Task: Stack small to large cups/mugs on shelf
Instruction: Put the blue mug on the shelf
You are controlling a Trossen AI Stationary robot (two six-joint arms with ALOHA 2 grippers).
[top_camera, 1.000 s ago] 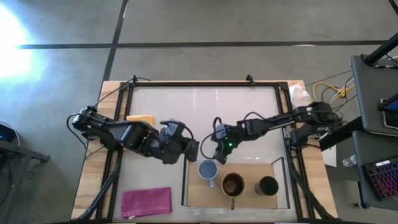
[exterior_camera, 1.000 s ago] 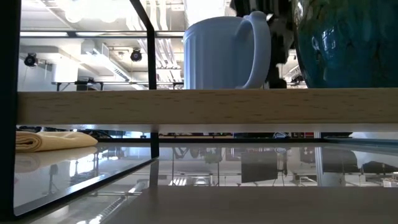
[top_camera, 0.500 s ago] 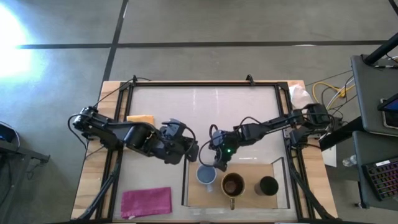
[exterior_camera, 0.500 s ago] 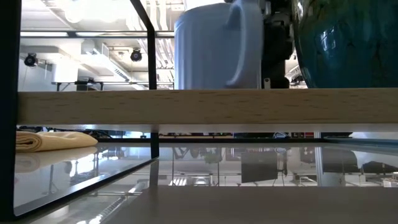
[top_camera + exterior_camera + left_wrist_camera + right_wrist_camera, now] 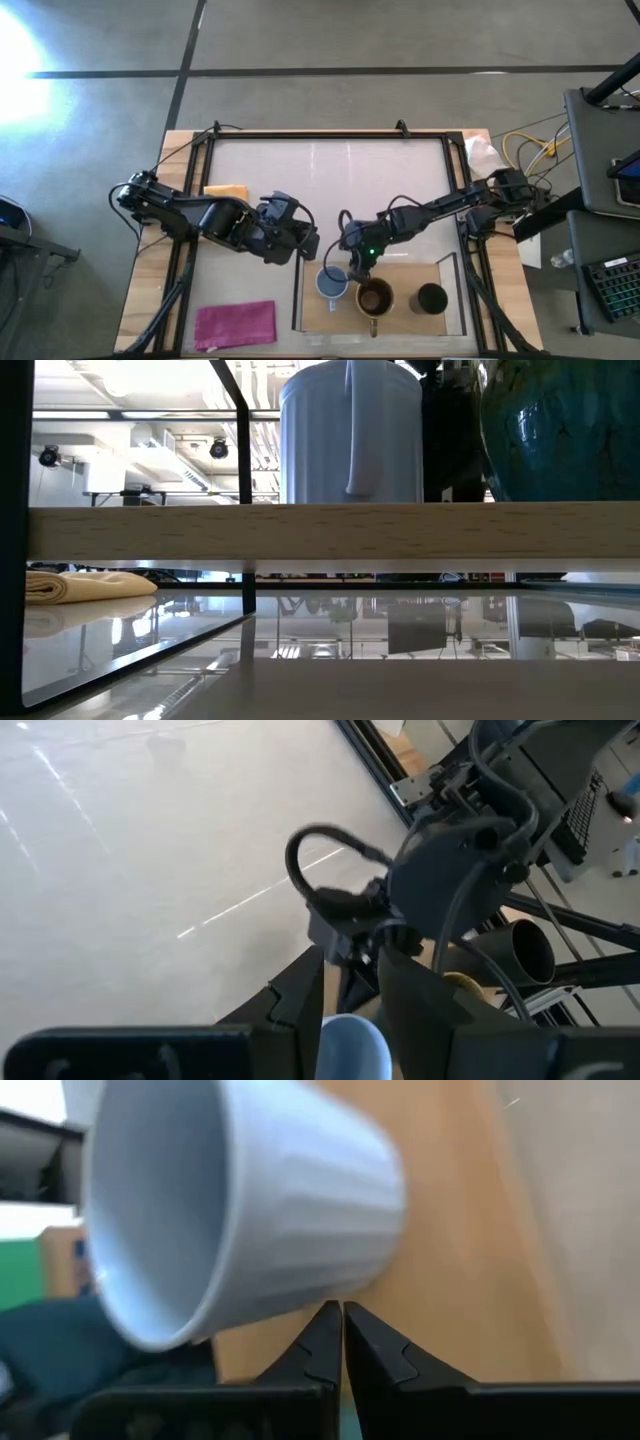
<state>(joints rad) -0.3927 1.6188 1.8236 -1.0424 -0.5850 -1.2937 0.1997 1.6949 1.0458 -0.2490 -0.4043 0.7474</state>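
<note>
The light blue mug [image 5: 333, 283] stands upright on the wooden shelf [image 5: 405, 272] at its left end, handle toward the near edge [image 5: 352, 430]. The brown mug [image 5: 375, 297] with its yellowish handle stands to its right, then the black cup [image 5: 432, 298]. My right gripper [image 5: 356, 266] is shut, just beyond the blue mug, between it and the brown mug. My left gripper [image 5: 303, 241] hovers open above the table, left of the shelf's far corner, and touches nothing. The blue mug [image 5: 352, 1045] shows between its fingers. My right gripper touches the blue mug's outer side wall [image 5: 335, 1295] with its shut fingertips [image 5: 325, 1342], coming from the table's far right and slanting down. The mug stands upright on the shelf board.
A pink cloth [image 5: 235, 323] lies near the table's near left corner. A folded yellow cloth [image 5: 226, 191] lies behind my left arm. A thin dark frame [image 5: 297, 290] edges the shelf. The glossy white table top beyond the shelf is bare.
My right gripper has moved toward the near edge, against the blue mug. The mug has slid a little along the shelf toward the near edge and turned about, so its handle now points at the near edge instead of to the side.
</note>
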